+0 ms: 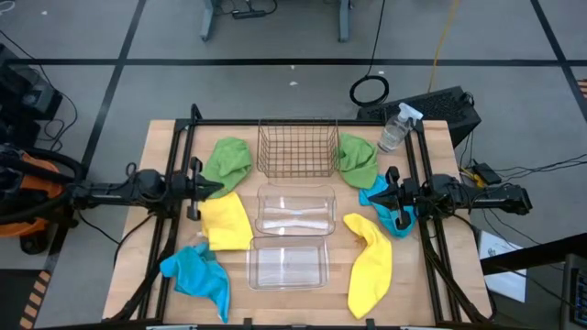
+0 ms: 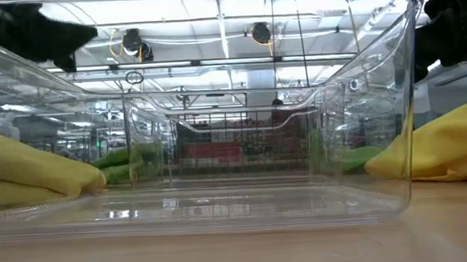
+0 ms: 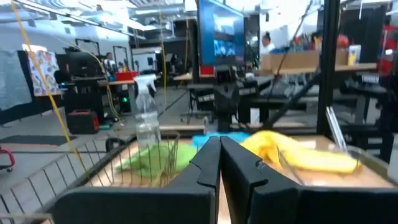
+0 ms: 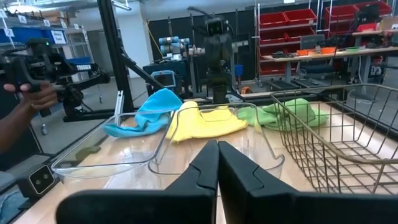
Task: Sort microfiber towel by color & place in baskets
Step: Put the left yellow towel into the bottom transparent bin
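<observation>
Three baskets stand in a row down the table's middle: a copper wire basket (image 1: 296,148) at the far side, then two clear plastic baskets (image 1: 295,210) (image 1: 288,263). On the left lie a green towel (image 1: 227,161), a yellow towel (image 1: 227,221) and a blue towel (image 1: 197,275). On the right lie a green towel (image 1: 357,159), a blue towel (image 1: 385,209) and a yellow towel (image 1: 371,264). My left gripper (image 1: 209,188) is shut and level at the left edge, between the green and yellow towels. My right gripper (image 1: 381,194) is shut above the right blue towel.
A clear spray bottle (image 1: 396,128) stands at the far right corner. Black frame rails (image 1: 183,137) (image 1: 424,147) run along both sides of the table. A person's hand (image 4: 34,93) holds a device beyond the table's near side.
</observation>
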